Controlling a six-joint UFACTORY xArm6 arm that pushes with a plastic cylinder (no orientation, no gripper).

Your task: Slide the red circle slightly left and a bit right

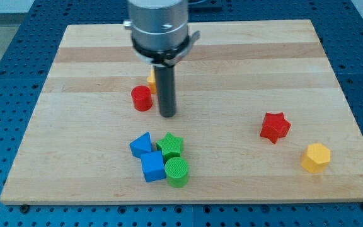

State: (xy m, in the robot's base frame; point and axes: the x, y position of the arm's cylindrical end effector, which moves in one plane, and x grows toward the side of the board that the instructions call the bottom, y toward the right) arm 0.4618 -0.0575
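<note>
The red circle (142,99) is a short red cylinder left of the board's middle. My tip (167,115) is the lower end of the dark rod, just to the right of the red circle and slightly below it, with a small gap between them. A yellow block (151,81) peeks out behind the rod, just above and right of the red circle; its shape is mostly hidden.
A cluster sits below my tip: a blue block (141,145), a blue cube (152,167), a green star (170,145) and a green circle (177,172). A red star (275,127) and a yellow hexagon (315,157) lie at the right. The wooden board (244,57) rests on a blue perforated table.
</note>
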